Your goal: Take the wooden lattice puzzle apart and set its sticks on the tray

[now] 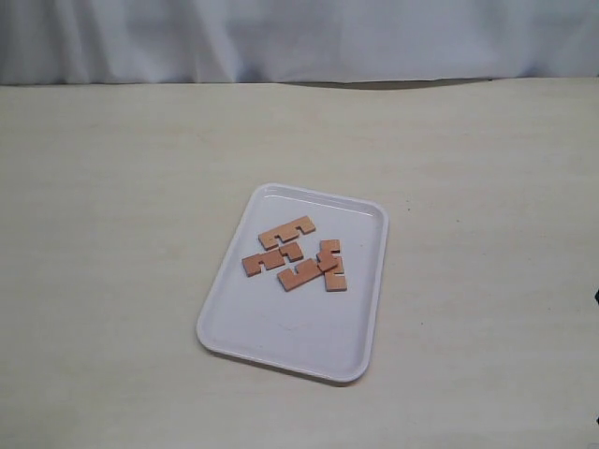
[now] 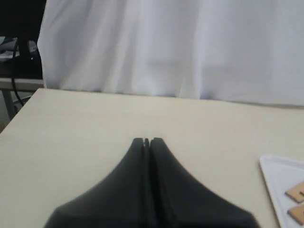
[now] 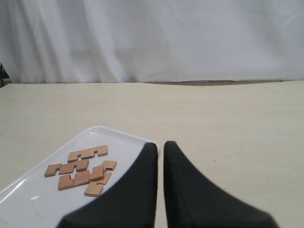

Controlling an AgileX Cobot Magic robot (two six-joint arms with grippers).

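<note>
The wooden lattice puzzle lies apart as several loose notched sticks (image 1: 295, 253) in a flat cluster on the white tray (image 1: 281, 327). Some of them touch or overlap. The left wrist view catches one corner of the tray (image 2: 275, 171) with two stick ends (image 2: 297, 192). My left gripper (image 2: 147, 140) is shut and empty, hovering over bare table away from the tray. My right gripper (image 3: 160, 145) is shut but for a thin slit, with nothing in it, beside the tray (image 3: 28, 199) and its sticks (image 3: 80, 171). Neither gripper shows in the exterior view.
A pale tabletop (image 1: 112, 234) spreads around the tray, and a white curtain (image 1: 299, 37) hangs along its far edge. In the left wrist view, dark equipment and cables (image 2: 19, 52) stand beyond the table's corner.
</note>
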